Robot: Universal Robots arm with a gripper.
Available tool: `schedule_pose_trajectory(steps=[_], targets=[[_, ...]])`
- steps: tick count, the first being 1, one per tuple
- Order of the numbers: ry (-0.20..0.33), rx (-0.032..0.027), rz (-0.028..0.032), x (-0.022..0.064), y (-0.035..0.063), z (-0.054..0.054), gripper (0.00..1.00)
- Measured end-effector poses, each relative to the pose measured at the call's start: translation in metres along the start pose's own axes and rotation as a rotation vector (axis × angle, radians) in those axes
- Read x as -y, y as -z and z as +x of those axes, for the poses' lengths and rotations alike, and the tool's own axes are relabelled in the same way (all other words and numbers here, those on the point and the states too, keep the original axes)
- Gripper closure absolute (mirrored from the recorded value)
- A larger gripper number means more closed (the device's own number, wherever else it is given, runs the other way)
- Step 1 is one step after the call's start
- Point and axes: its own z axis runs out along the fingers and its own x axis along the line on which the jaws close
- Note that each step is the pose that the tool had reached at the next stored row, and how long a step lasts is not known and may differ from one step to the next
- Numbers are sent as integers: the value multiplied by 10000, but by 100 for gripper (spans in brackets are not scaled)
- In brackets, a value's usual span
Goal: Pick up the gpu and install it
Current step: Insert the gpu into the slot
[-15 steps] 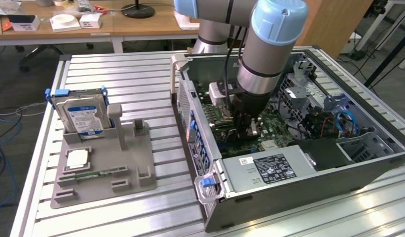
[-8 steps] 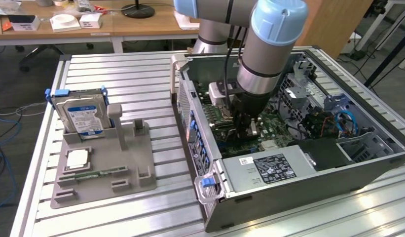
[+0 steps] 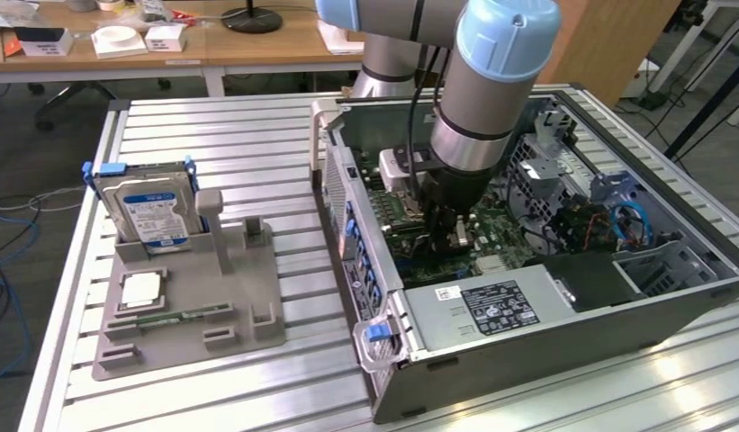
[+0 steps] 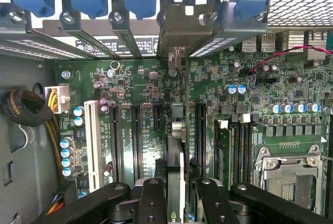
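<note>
We saw the gripper [image 4: 175, 195] deep inside the computer case [image 3: 490, 360], with its jaws clamped on the gpu [image 4: 176, 153], which stood edge-on just above the motherboard [image 4: 140, 94]. The card lay along an expansion slot [image 4: 200, 130] of the motherboard, with its bracket end toward the rear slot opening [image 4: 177, 36]. To do this step well, we judged that the card must stay upright and parallel to the slot, so that it enters evenly without tilting.

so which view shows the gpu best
The wrist view: the gpu stands edge-on between the gripper fingers, over the motherboard slots. In the exterior view the arm hides most of it.
</note>
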Motion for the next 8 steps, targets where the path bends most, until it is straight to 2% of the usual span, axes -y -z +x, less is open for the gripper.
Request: schedule_pose_trajectory(steps=[8], targets=[[-1,-2,1,0,20,-2,74]])
